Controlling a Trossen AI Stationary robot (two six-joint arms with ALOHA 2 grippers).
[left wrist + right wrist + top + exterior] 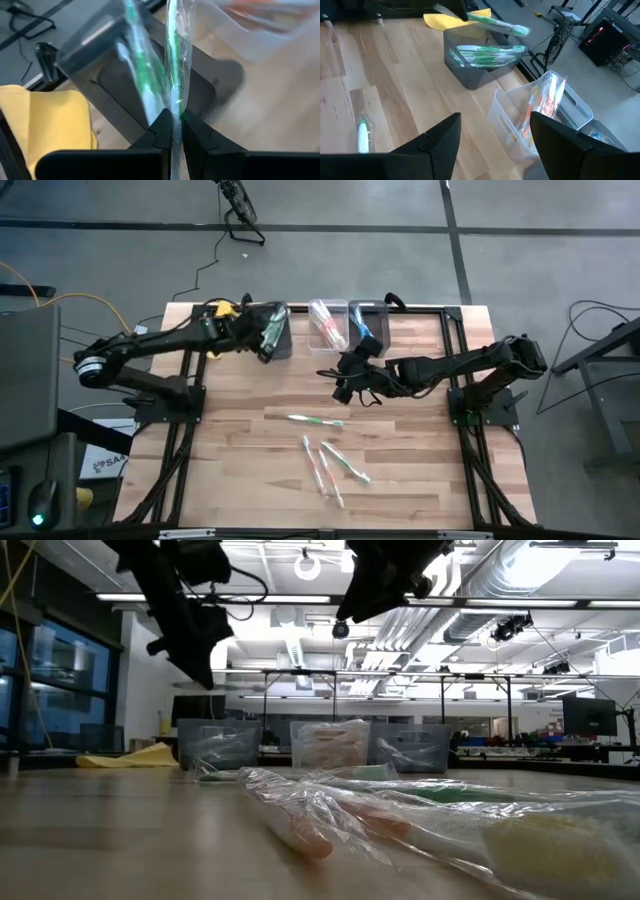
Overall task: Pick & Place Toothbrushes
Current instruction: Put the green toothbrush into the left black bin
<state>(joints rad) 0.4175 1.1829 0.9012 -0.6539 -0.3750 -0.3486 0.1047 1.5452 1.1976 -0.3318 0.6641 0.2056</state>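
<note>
Two claws are up over the far half of your tabletop [400, 480]. Your left claw [268, 332] is clenched on a green toothbrush [174, 60] in clear wrap, its fingers [161, 131] pinching the wrapped handle so the brush sticks straight out past the tips. It hangs right over the grey bin [272, 330] at the far left, where more green brushes [485, 55] already lie; the held one [495, 24] floats just above that bin's rim. A yellow cloth [55, 120] lies just beside the bin.

Your right claw [345, 380] is released, fingers [437, 145] spread wide with nothing between them. It hovers near the middle of the tabletop, just in front of the clear bin [328, 323], which holds orange-and-white brushes [540, 107]. A third bin [366, 320] beside it holds blue ones.

Four or so wrapped brushes lie loose on the near half, well apart from both claws: a green one [315, 420] closest to the right claw, and a small cluster [332, 465] nearer the front edge. In the low view those wrapped brushes [400, 815] fill the foreground.
</note>
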